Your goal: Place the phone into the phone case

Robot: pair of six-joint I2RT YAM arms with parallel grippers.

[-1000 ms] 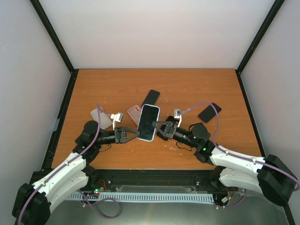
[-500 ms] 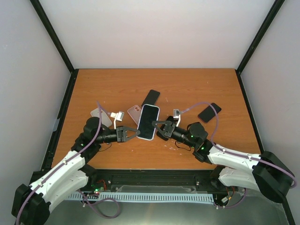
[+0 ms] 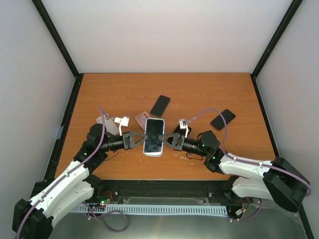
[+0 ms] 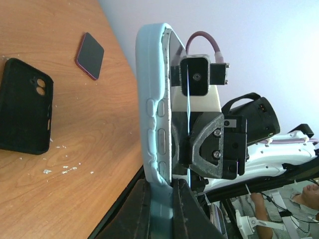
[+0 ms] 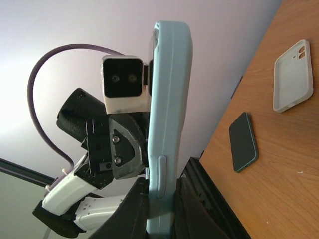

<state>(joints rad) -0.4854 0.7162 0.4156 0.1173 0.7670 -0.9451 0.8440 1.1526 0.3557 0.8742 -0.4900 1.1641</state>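
A phone with a dark screen sits in a light blue phone case [image 3: 153, 136], held above the table between both grippers. My left gripper [image 3: 140, 139] is shut on its left long edge, my right gripper [image 3: 166, 139] on its right long edge. In the left wrist view the case [image 4: 149, 99] stands edge-on between my fingers [image 4: 160, 201]. The phone's silver side with buttons [image 4: 166, 134] shows bare beside the case rim. In the right wrist view the case's back and side [image 5: 169, 94] rise from my shut fingers [image 5: 162, 201].
A black case [image 3: 160, 105] [image 4: 25, 112] lies to the right of the held phone. A dark phone [image 3: 223, 119] [image 4: 90, 56] lies at the right. A pink case or phone [image 3: 142, 118] and a clear case [image 3: 106, 124] [image 5: 294, 74] lie at the left. A dark, teal-edged phone [image 5: 243, 142] lies on the table.
The held phone has moved nearer and slightly left, sunk lower and turned square to the table. My right gripper came with it, my left gripper closed, and both now pinch its two long edges.
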